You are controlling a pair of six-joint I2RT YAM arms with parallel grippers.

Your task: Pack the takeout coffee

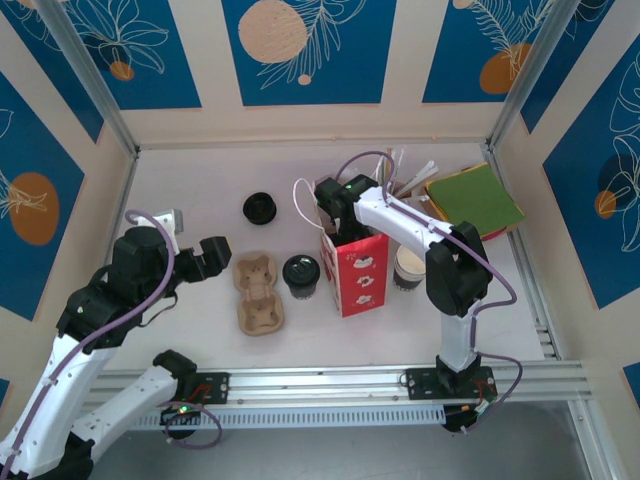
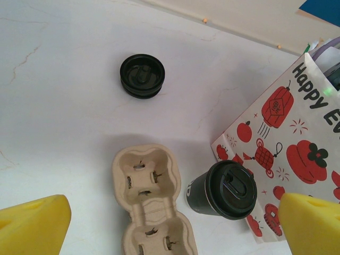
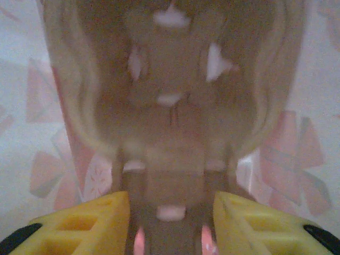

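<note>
The takeout coffee [image 1: 301, 274] [image 2: 226, 189], a dark-sided cup with a black lid, stands upright on the table against the left side of a red-and-white paper bag [image 1: 352, 270] [image 2: 297, 122]. My left gripper [image 1: 215, 255] [image 2: 172, 228] hovers above and left of it, open and empty, its yellow fingertips [image 2: 37, 223] far apart. A beige pulp cup carrier [image 1: 257, 294] [image 2: 151, 202] lies just left of the cup. My right gripper [image 1: 335, 205] [image 3: 171, 223] reaches down into the bag's mouth. Its fingers stand on either side of a second carrier's [image 3: 170, 106] narrow middle, gripping it.
A loose black lid [image 1: 260, 208] [image 2: 142, 75] lies behind the carrier. An unlidded cup [image 1: 408, 268] stands right of the bag, under the right arm. Stirrers [image 1: 400, 180] and green and red sheets [image 1: 475, 198] sit at the back right. Walls close in three sides.
</note>
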